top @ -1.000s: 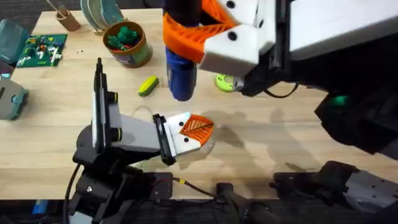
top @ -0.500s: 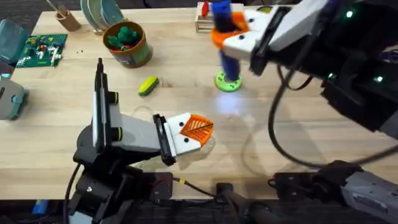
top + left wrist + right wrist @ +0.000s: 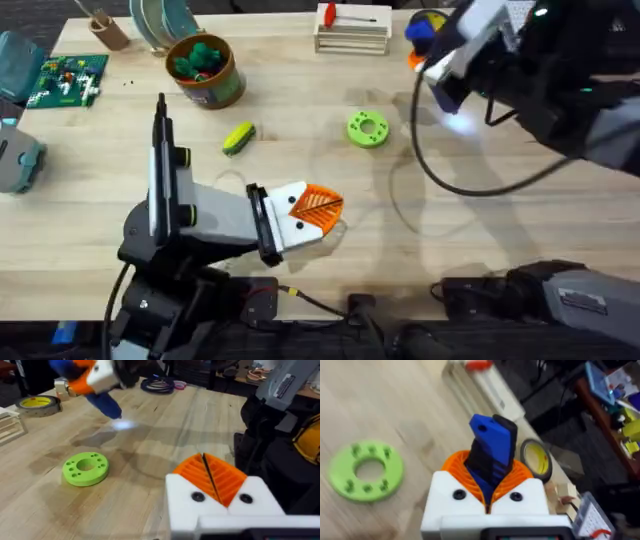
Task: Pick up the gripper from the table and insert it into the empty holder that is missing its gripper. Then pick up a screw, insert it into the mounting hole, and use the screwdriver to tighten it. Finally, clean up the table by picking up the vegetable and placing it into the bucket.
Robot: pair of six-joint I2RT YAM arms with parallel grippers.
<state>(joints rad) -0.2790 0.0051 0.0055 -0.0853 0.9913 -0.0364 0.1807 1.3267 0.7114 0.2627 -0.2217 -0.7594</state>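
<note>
1. I can read no words, numbers or brand marks anywhere from here.
2. A label (image 3: 583, 296) on the grey arm base at the lower right of the overhead view carries dark print, but it is too small for me to make out.
3. A white sticker (image 3: 283, 383) on the grey arm at the far side of the desk, seen from the left wrist, has a few lines of print that I cannot read.
4. The green toy-brick baseplate (image 3: 66, 80) at the desk's far left shows white markings, none of which I can make out as letters.
</note>
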